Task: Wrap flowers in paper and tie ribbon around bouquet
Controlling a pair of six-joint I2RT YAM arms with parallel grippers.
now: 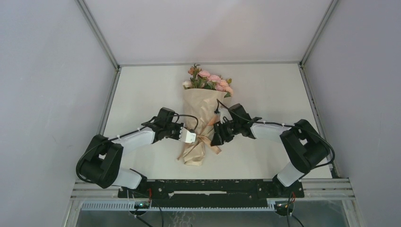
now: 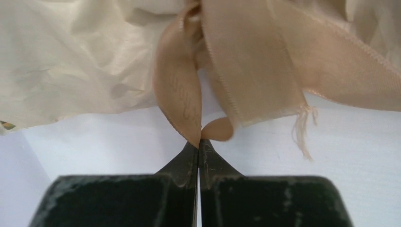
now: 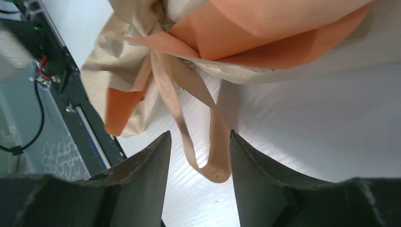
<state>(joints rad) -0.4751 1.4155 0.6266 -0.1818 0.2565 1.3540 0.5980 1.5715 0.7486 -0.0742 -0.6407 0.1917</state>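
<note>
Flowers (image 1: pixel 208 79), pink with green leaves, stick out of the far end of a cone of tan paper (image 1: pixel 201 106) that lies on the white worktop (image 1: pixel 142 94), directly between the two grippers. A peach ribbon (image 1: pixel 204 136) is tied round the narrow waist of the paper, and below the knot the paper flares out again toward the arm bases.

The left gripper (image 1: pixel 191 137) sits just beside the left side of the knot. In its wrist view the left gripper (image 2: pixel 199 145) is closed tight, with the folded end of a ribbon (image 2: pixel 255 61) loop pinched at the very tips. A frayed ribbon tail hangs just to the right of them, and crinkled paper (image 2: pixel 71 61) lies ahead and to the left. The left arm is folded, its elbow pushed out to the left and its forearm running low and inward toward the bouquet.

The right gripper (image 1: pixel 216 135) mirrors it on the other side of the knot, its forearm likewise reaching inward from an elbow set far out. In its wrist view the right gripper (image 3: pixel 200 137) stands open. A limp loop of ribbon (image 3: pixel 213 170) hangs between the fingers, resting against one of them. Ahead lies the bunched paper (image 3: pixel 127 80), its orange inner face showing.
</note>
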